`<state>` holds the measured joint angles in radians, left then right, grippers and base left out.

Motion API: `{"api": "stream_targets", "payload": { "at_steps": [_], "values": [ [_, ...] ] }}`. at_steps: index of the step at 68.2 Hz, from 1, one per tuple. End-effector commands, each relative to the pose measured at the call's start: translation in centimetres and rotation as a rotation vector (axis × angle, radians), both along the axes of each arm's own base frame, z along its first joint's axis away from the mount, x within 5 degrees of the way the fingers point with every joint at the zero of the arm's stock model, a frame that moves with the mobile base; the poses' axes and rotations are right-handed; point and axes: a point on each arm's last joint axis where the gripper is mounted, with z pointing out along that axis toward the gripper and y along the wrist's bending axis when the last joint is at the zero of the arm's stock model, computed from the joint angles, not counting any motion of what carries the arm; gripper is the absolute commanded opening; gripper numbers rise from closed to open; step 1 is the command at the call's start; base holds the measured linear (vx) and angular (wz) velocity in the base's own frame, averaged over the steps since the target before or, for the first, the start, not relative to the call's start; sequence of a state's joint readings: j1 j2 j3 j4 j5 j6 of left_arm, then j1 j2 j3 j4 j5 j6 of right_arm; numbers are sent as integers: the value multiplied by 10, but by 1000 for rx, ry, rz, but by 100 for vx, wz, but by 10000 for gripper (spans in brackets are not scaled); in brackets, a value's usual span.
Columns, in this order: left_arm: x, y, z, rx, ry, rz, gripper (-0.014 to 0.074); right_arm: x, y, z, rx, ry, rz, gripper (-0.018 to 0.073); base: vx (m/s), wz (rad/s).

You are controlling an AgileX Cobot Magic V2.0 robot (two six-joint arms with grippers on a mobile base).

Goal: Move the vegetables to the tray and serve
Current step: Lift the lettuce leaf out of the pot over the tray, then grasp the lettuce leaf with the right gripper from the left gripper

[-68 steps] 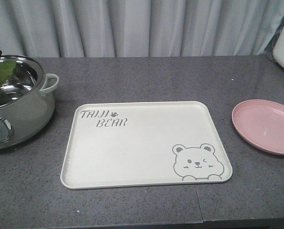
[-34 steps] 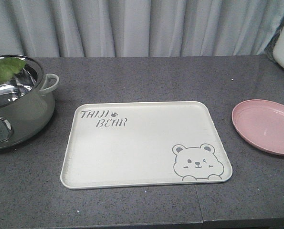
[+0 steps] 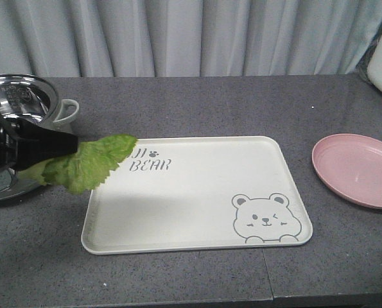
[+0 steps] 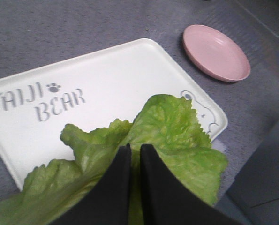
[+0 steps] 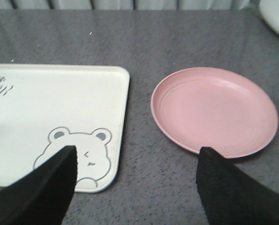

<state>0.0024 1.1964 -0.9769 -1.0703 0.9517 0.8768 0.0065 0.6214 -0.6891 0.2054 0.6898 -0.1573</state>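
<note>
Above the "TAIJI BEAR" tray (image 3: 197,212), lettuce (image 3: 91,163) pinched in left fingers (image 4: 113,192); right fingers (image 5: 36,192) spread, empty.

Grey pleated curtain (image 3: 178,35) hangs behind a dark speckled counter (image 3: 210,102), seemingly stone.

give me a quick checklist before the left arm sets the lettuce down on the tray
1. Left claw shut on the lettuce leaf: ok.
2. Leaf fully over the tray: not ok; in the front view only its tip crosses the left rim.
3. Tray's landing area free of other things: ok.
4. Right claw out of the path: ok; it is open, by the pink plate.
5. Leaf's height above the tray: cannot tell.
</note>
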Motion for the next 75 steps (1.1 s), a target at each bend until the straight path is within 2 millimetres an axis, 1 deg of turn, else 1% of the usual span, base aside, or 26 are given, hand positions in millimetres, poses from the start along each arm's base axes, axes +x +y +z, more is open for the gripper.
{"api": "stream_targets", "payload": {
  "at_steps": [1,5,17,23,31,40,50,65,75],
  "values": [
    [-4,-14,16,-98,-78,-15,-8,15,7,10,38,-22,67,508,0,0],
    [-5,-23,16,-116,-72,-45,-8,24,12,10,61,22,121,508,0,0],
    [-10,-52,12,-143,-46,-144,-8,47,29,18,162,77,299,508,0,0],
    [-11,-64,10,-138,-58,-172,-8,58,39,20,249,102,392,508,0,0],
    [-11,-76,8,-151,-62,-175,-8,70,50,16,366,138,502,508,0,0],
    [-13,-82,10,-164,-67,-176,-8,81,60,14,499,138,617,508,0,0],
    [-13,-82,9,-165,-65,-181,-8,92,67,11,616,137,703,508,0,0],
    [-13,-82,9,-165,-63,-182,-8,113,69,-2,729,181,696,508,0,0],
    [-13,-82,9,-165,-63,-182,-8,121,71,-8,784,209,706,508,0,0]
  ]
}}
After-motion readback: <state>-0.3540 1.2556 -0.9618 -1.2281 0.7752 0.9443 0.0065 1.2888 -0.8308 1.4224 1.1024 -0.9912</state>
